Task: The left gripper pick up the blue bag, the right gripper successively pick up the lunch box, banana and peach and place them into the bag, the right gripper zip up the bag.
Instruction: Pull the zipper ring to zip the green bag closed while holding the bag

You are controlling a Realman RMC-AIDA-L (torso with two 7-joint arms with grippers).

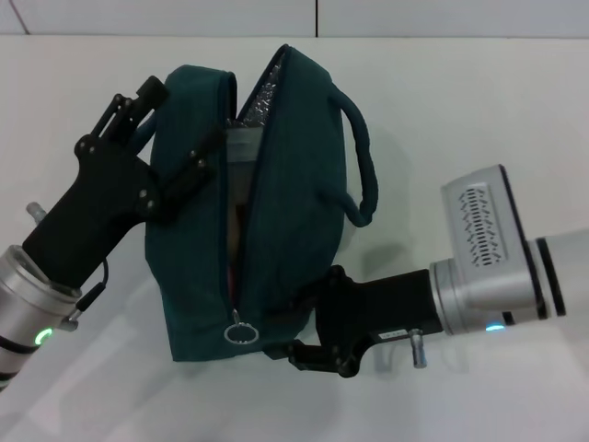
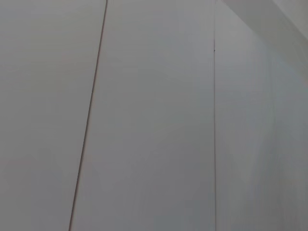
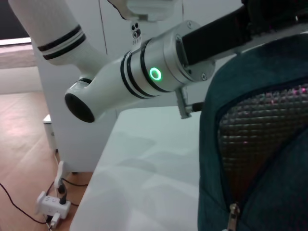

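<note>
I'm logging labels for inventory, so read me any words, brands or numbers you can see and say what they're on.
None can be read.
Dark teal fabric lunch bag: no lettering visible.
Small white sticker on the right black angular claw: print too small to read.
Left black angular claw: no markings.

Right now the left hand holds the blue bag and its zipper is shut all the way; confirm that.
Not quite. The left hand does hold the blue bag, but the zipper is open: the head view shows the foil lining through the gap, with the ring pull at the near end.
</note>
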